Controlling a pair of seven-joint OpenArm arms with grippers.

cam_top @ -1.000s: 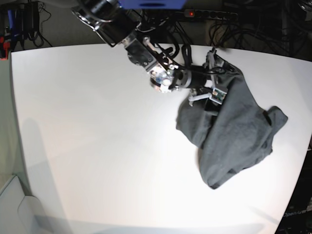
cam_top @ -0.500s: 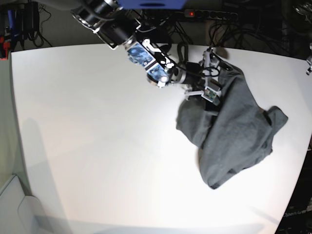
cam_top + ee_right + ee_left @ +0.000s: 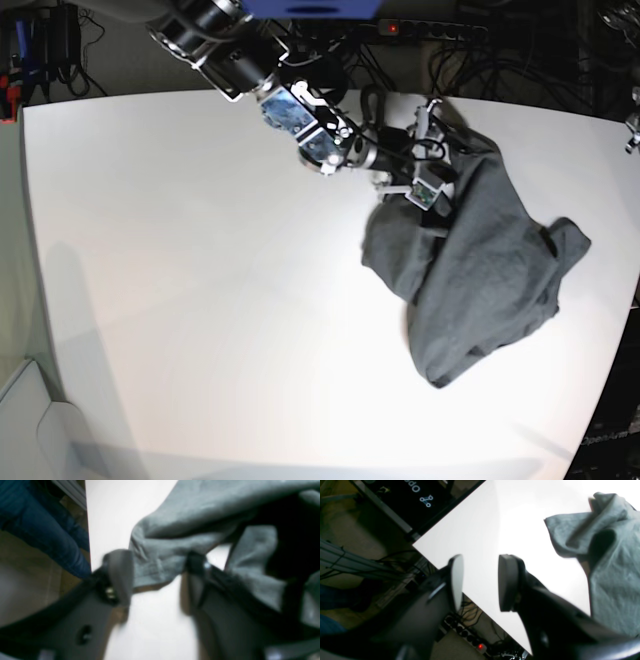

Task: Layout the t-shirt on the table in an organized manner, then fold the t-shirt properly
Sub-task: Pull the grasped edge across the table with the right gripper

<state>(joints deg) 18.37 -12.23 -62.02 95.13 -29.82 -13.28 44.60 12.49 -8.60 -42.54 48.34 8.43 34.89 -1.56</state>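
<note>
The dark grey t-shirt (image 3: 480,270) lies crumpled on the right part of the white table (image 3: 200,280). My right gripper (image 3: 432,152) reaches from the far left to the shirt's far edge. In the right wrist view this gripper (image 3: 158,572) stands open, and a fold of the t-shirt (image 3: 170,530) fills the gap between its fingers. My left gripper (image 3: 481,582) hangs open and empty above the table's edge (image 3: 495,525), to the side of the t-shirt (image 3: 615,575). In the base view only a sliver of the left arm (image 3: 634,120) shows at the right border.
A power strip (image 3: 430,28) with a red light and cables lies beyond the far edge, also in the left wrist view as the power strip (image 3: 470,640). Blue jeans (image 3: 50,530) of a person show beside the table. White tabletop stretches left of the shirt.
My right gripper has turned and shifted slightly toward the table's far side at the shirt's far edge, and its jaws have narrowed around the fold. The shirt has kept its shape.
</note>
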